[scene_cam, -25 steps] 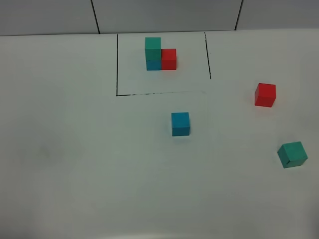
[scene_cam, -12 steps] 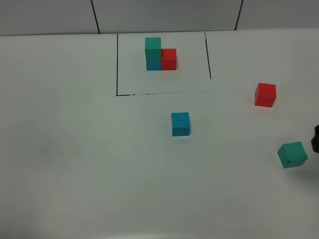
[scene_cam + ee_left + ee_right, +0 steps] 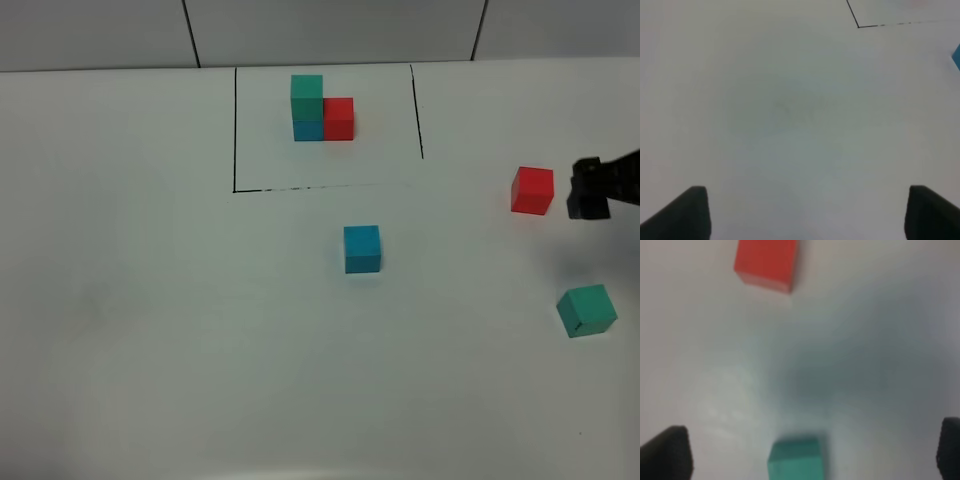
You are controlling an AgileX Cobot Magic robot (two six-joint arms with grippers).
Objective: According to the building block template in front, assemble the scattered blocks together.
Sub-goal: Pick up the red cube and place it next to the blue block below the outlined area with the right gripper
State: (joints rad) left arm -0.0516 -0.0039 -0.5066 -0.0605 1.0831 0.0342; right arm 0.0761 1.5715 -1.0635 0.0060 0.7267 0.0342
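The building block template (image 3: 320, 108), green on blue with red beside it, stands inside the black drawn frame (image 3: 235, 130) at the back. The scattered blocks lie apart: the blue cube (image 3: 362, 248) mid-table, the red cube (image 3: 532, 190) at the right, the teal-green cube (image 3: 586, 309) nearer the front right. My right gripper (image 3: 590, 188) hovers open just right of the red cube, touching nothing. In its wrist view, which is blurred, the red cube (image 3: 767, 262) and green cube (image 3: 795, 459) show between dark fingertips (image 3: 665, 452). My left gripper (image 3: 805, 215) is open over bare table.
The white table (image 3: 150, 320) carries only the cubes and the drawn lines. A corner of the black frame (image 3: 858, 26) and an edge of the blue cube (image 3: 957, 55) show in the left wrist view. A panelled wall (image 3: 330, 30) runs behind the table.
My right gripper came in from the right edge and moved back toward the red cube. No cube has moved.
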